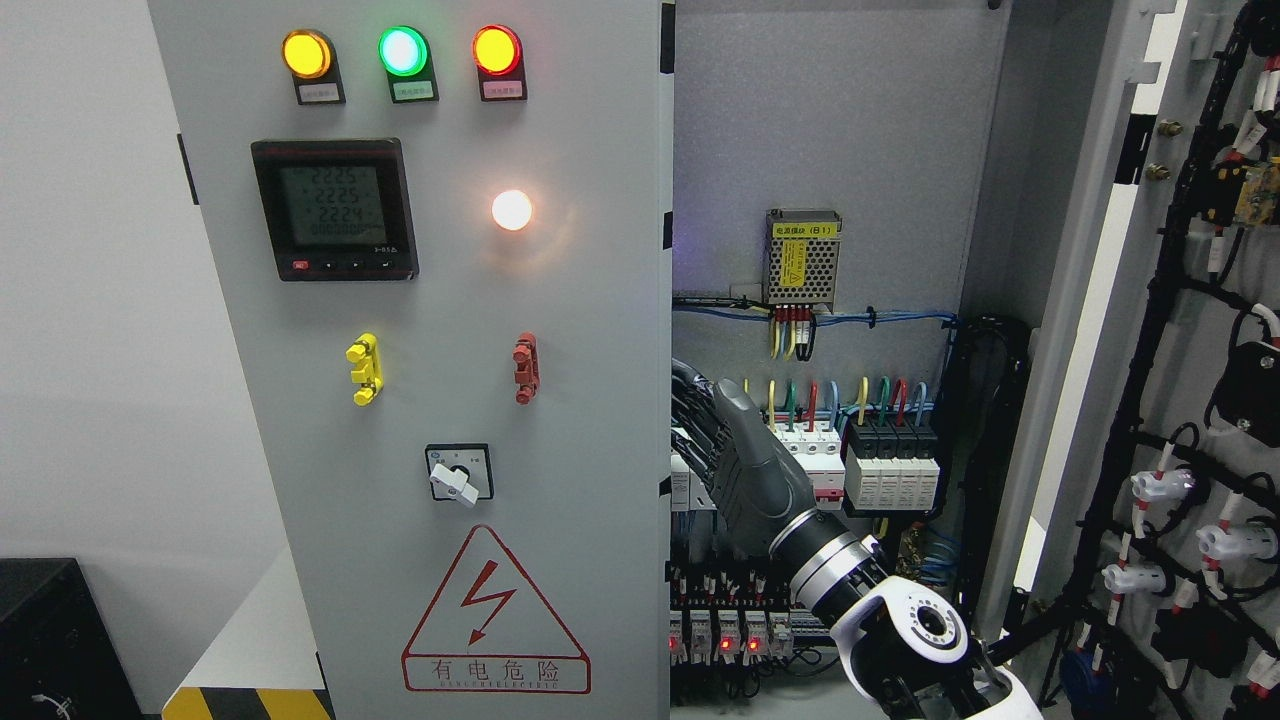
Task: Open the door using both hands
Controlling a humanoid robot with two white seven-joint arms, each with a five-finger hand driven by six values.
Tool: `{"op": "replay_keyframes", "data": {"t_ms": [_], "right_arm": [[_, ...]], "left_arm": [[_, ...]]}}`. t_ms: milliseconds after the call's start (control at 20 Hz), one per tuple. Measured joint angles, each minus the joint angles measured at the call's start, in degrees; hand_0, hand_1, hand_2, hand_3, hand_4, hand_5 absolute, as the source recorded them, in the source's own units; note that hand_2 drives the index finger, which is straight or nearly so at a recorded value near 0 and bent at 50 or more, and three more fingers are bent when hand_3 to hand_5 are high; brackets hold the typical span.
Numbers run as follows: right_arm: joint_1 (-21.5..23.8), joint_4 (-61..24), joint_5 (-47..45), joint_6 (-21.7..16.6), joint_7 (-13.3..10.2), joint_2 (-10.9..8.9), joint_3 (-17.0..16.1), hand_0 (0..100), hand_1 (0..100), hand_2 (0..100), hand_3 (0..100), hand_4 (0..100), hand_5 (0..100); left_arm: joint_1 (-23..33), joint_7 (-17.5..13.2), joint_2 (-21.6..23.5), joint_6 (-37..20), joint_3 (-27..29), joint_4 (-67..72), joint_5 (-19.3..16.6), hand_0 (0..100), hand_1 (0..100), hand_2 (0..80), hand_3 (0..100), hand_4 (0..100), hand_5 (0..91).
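Observation:
The grey cabinet's left door fills the middle of the head view, carrying lamps, a meter and a warning triangle. The right door stands swung wide open at the right, its wired inner face showing. My right hand comes up from the lower right, inside the open cabinet. It sits at the left door's free edge with its palm side toward me. Its dark fingers curl toward that edge, and their tips are hidden behind it. No left arm shows.
Inside the cabinet are breakers, coloured wires, a power supply and relays with red lights. A black box stands at the lower left. A yellow-black striped edge lies below the left door.

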Motion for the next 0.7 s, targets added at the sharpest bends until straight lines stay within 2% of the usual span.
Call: {"op": "replay_keyframes", "data": {"t_ms": [701], "right_arm": [[-0.19, 0.32, -0.54, 0.16, 1.6, -0.07, 0.03, 7, 14, 0, 0, 0, 0]], "left_arm": [[-0.01, -0.27, -0.1, -0.19, -0.13, -0.01, 0.15, 12, 56, 0.0, 0, 0, 0.0]]}}
